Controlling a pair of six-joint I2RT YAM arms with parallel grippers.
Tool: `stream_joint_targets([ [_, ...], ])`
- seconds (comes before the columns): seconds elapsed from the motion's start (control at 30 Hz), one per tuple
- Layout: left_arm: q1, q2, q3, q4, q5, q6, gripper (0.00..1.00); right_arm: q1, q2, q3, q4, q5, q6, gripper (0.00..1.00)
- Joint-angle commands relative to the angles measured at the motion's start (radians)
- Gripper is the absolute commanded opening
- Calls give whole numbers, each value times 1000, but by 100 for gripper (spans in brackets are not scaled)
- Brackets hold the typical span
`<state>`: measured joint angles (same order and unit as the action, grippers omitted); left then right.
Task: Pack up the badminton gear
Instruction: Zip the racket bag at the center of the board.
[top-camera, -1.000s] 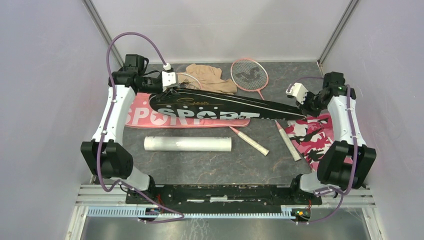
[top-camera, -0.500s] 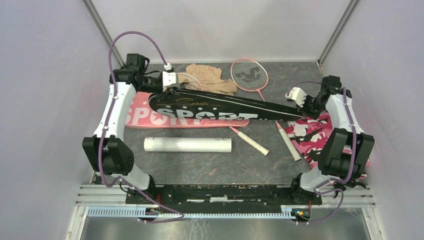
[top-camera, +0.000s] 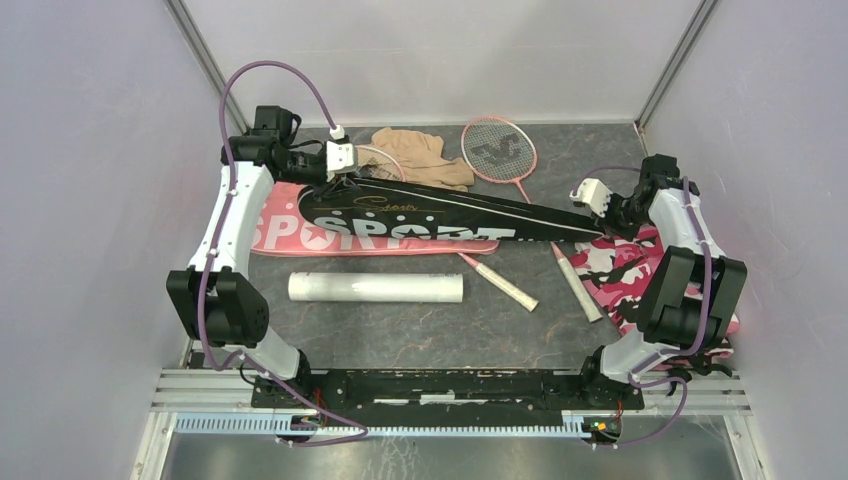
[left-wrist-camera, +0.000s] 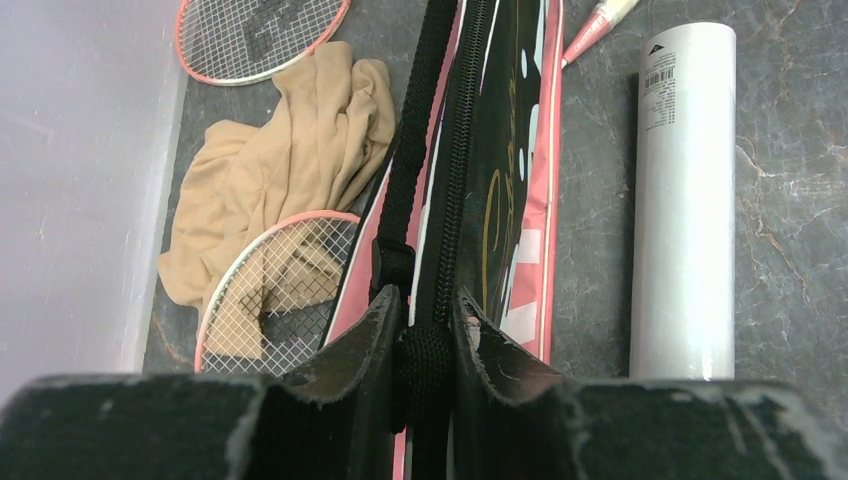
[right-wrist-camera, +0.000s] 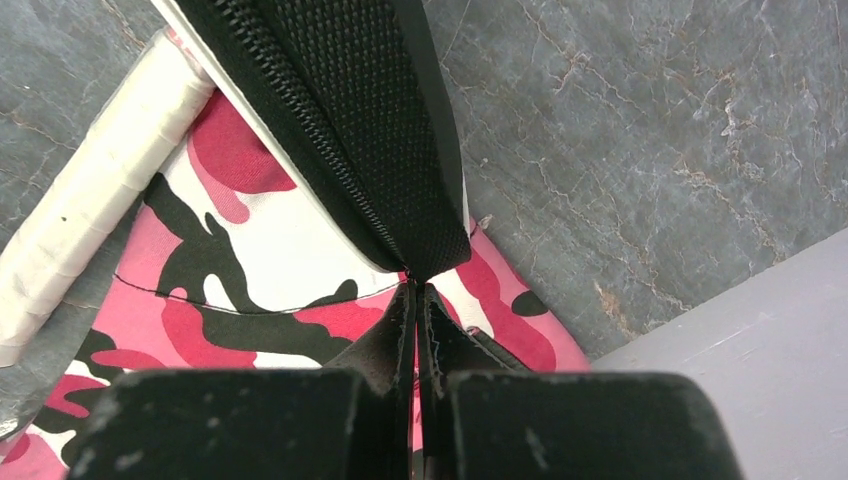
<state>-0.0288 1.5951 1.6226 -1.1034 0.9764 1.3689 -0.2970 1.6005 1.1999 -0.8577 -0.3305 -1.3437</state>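
Note:
A black "SPORT" cover (top-camera: 440, 215) hangs stretched between both grippers above the table. My left gripper (top-camera: 338, 183) is shut on the black webbing at its wide end (left-wrist-camera: 428, 335). My right gripper (top-camera: 607, 222) is shut on its narrow tip (right-wrist-camera: 415, 285). Under it lies the pink cover (top-camera: 285, 235). The long white tube (top-camera: 375, 288) lies in front, also in the left wrist view (left-wrist-camera: 685, 200). One racket (top-camera: 497, 148) lies at the back, its handle (top-camera: 578, 283) reaching forward. A second racket head (left-wrist-camera: 275, 290) lies on the tan cloth. No shuttlecocks show.
A tan cloth (top-camera: 420, 155) is bunched at the back centre. A pink camouflage cloth (top-camera: 625, 265) lies under the right arm, also in the right wrist view (right-wrist-camera: 250, 250). Another white-gripped handle (top-camera: 500, 283) lies mid-table. Purple walls close in left and right.
The right arm has lowered its gripper a little. Both grippers keep hold of the black cover.

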Motion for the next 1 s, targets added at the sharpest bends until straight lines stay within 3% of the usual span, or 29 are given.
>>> stream_joint_targets([
  [0.0, 26, -4, 67, 34, -30, 56, 2, -53, 25, 9, 58, 138, -56, 0],
  [0.43, 26, -10, 24, 27, -6, 93, 3, -73, 76, 32, 82, 127, -42, 0],
  [0.97, -70, 41, -52, 28, -12, 52, 32, -71, 133, 46, 154, 133, 64, 0],
])
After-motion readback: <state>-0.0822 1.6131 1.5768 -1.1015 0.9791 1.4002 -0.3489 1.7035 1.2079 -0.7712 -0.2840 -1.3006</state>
